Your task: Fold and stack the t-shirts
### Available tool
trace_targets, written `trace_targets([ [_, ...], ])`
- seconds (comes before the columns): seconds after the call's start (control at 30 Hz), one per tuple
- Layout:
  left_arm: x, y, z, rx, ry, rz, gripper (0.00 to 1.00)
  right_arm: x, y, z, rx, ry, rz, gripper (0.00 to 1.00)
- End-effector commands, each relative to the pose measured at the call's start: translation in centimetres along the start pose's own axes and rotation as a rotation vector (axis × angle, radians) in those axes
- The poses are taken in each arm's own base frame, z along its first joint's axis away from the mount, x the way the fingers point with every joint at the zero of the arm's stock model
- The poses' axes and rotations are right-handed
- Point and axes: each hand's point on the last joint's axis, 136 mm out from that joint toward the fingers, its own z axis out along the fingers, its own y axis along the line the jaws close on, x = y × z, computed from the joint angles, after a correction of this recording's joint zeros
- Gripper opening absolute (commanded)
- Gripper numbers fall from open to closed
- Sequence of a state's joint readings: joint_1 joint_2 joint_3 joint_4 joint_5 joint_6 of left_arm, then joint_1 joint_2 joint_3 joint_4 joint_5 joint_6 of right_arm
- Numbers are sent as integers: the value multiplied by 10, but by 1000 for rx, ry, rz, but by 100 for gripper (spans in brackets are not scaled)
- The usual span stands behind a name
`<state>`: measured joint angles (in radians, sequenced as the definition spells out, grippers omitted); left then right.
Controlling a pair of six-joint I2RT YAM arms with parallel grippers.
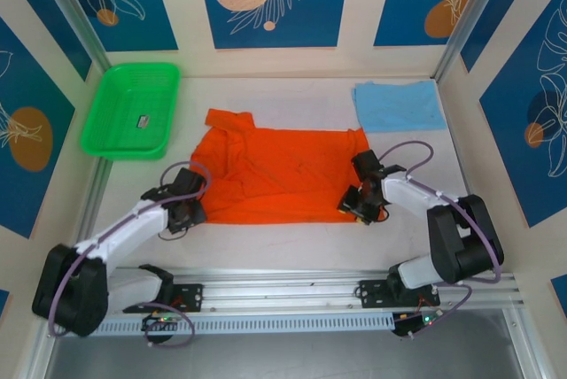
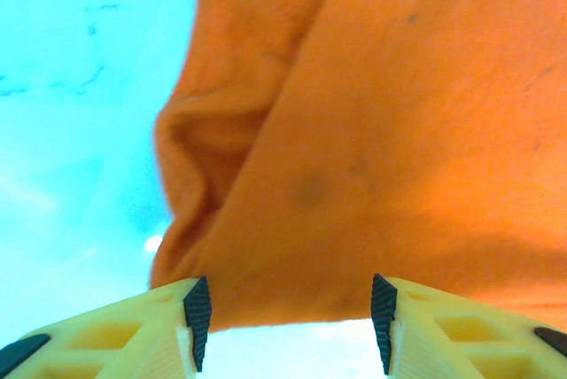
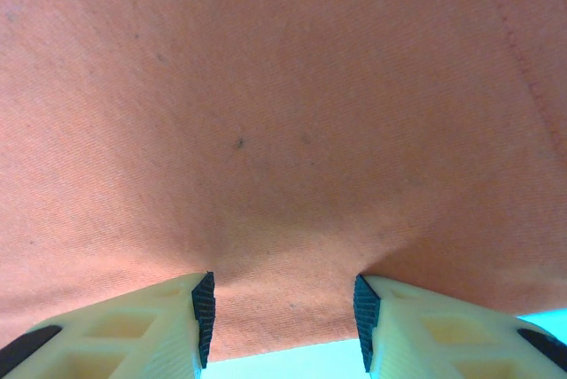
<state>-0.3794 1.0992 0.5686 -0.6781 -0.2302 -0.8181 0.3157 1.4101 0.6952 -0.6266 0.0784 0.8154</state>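
The orange t-shirt (image 1: 275, 171) lies spread flat in the middle of the table, one sleeve crumpled at its back left. The sky-blue t-shirt (image 1: 399, 106) lies folded at the back right. My left gripper (image 1: 188, 211) stands at the orange shirt's near left corner, and my right gripper (image 1: 359, 204) at its near right corner. In the left wrist view the left gripper (image 2: 290, 321) is open, the orange hem (image 2: 354, 220) reaching between its pads. The right gripper (image 3: 283, 319) is open too, with the orange cloth (image 3: 283, 131) lying between its fingers.
A bright green plastic basket (image 1: 99, 118) stands at the back left with a small dark item inside. Metal frame posts (image 1: 66, 16) rise at the back corners. Bare table runs between the shirt's near hem and the arm rail (image 1: 292, 295).
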Motion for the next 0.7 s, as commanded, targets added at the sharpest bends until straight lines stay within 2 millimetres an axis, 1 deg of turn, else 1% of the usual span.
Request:
trace_targets([
  [0.0,13,26,-12,-42,0,-65,53,25,-20,2,53,66,31,48],
  [0.03,12,25,-17,-18,-15,-69,52,26,-21,2,52,61,35,48],
  [0.1,7,17,-28,41,-38,-57,51,26,-23,0,55,48,37,48],
  [0.17,-4,5,-45,94,-63,-40,47,22,-22,-7,45,11,40,48],
  [0.2,-9,-1,-50,116,-72,-30,47,21,-17,-10,20,-6,32,49],
  [0.27,-19,-19,-61,183,-90,13,44,18,-6,-19,-42,-48,13,49],
  [0.3,-23,-24,-64,193,-92,23,42,16,-2,-22,-62,-66,5,49],
  [0.37,-31,-44,-67,241,-98,73,40,11,13,-31,-115,-100,-28,49],
  [0.43,-34,-55,-63,239,-81,96,38,8,24,-34,-144,-109,-51,49],
  [0.47,-34,-65,-58,254,-64,119,38,7,29,-35,-149,-104,-56,49],
  [0.5,-36,-71,-53,252,-54,134,37,7,33,-35,-150,-93,-61,49],
  [0.6,-35,-88,-33,243,5,173,35,10,45,-29,-147,-51,-82,47],
  [0.67,-32,-93,-16,218,31,190,35,14,50,-22,-138,-43,-98,45],
])
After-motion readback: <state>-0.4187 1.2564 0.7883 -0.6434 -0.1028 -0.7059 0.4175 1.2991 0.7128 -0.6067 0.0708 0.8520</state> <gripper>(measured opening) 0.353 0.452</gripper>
